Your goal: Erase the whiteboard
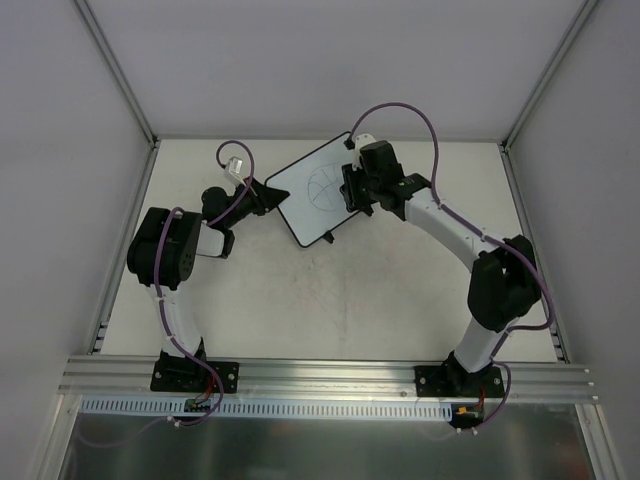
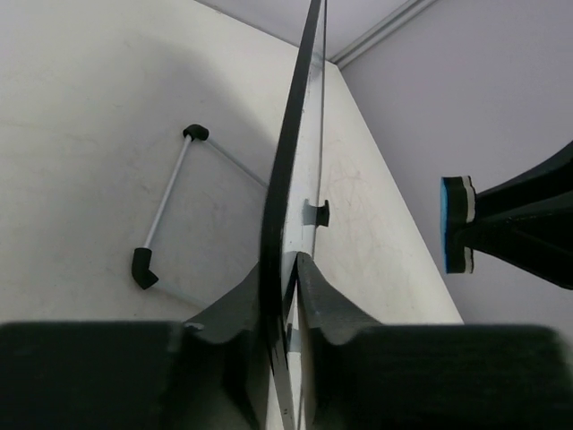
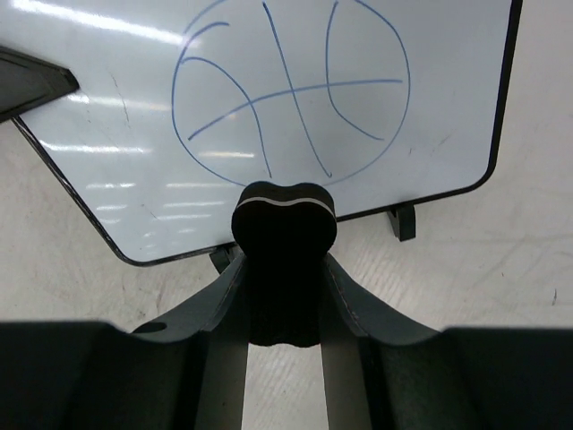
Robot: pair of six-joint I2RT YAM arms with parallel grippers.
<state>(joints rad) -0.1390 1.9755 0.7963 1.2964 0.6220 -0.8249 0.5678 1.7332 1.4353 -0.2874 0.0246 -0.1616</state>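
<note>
— Pinched tight in right gripper (image 3: 285, 288): eraser (image 3: 285, 242), hovered just before whiteboard (image 3: 430, 116). No wipe yet made on blue sketch (image 3: 294, 92).
— And left gripper (image 2: 288, 287)?
— Closed on board's rim, far-centre of table (image 1: 330, 300). Seemed light, stiff, slick-faced; better held by rim than face. Needed bracing against eraser's push.

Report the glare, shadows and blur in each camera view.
Right wrist: ceiling-light streaks glare across the upper left of the whiteboard, and the eraser nearest the lens looks soft. Left wrist: the whiteboard is seen edge-on and throws a broad shadow on the table; the close-up left gripper is soft. Top external: even light, faint shadows, no glare.
</note>
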